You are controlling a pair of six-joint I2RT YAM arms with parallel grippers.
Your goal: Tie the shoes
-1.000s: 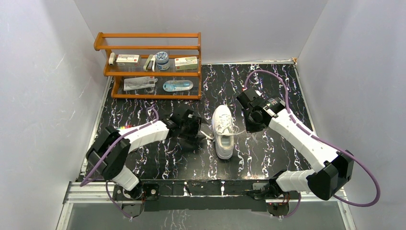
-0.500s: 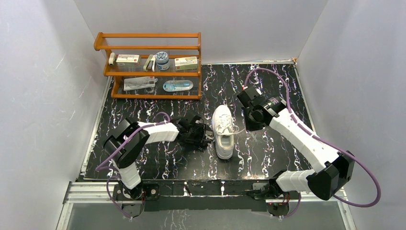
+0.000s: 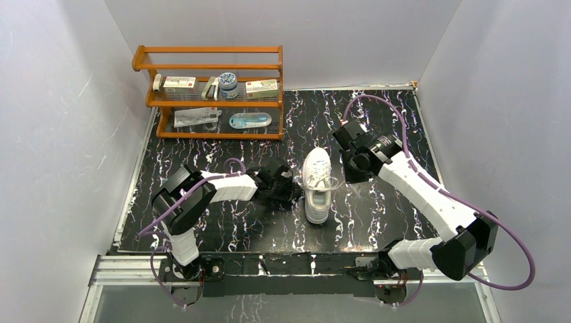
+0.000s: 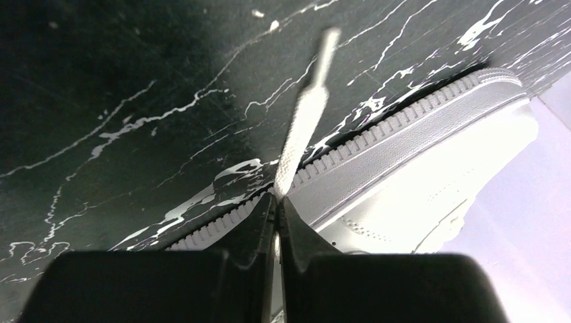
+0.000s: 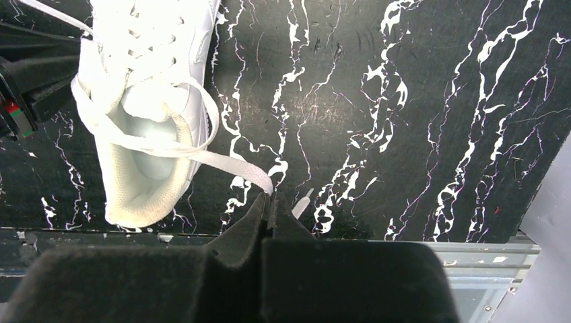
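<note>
The white shoe (image 3: 316, 186) lies in the middle of the black marbled table, toe toward the back. My left gripper (image 3: 293, 191) sits low against the shoe's left side. In the left wrist view the left gripper (image 4: 277, 199) is shut on a white lace end (image 4: 303, 114) that sticks out past the tips, beside the ribbed sole (image 4: 404, 145). My right gripper (image 3: 347, 176) is at the shoe's right. The right wrist view shows the right gripper (image 5: 268, 197) shut on the other lace (image 5: 229, 165), which runs slack from the shoe (image 5: 145, 101), its tip (image 5: 303, 202) poking out beyond the jaws.
A wooden rack (image 3: 209, 91) holding small boxes, a jar and packets stands at the back left. Grey walls close in the table on three sides. A metal rail (image 5: 471, 250) marks the table edge past the right gripper.
The left gripper moved right to the shoe's side and closed on the left lace end. The right gripper stayed shut on its lace, almost still.
</note>
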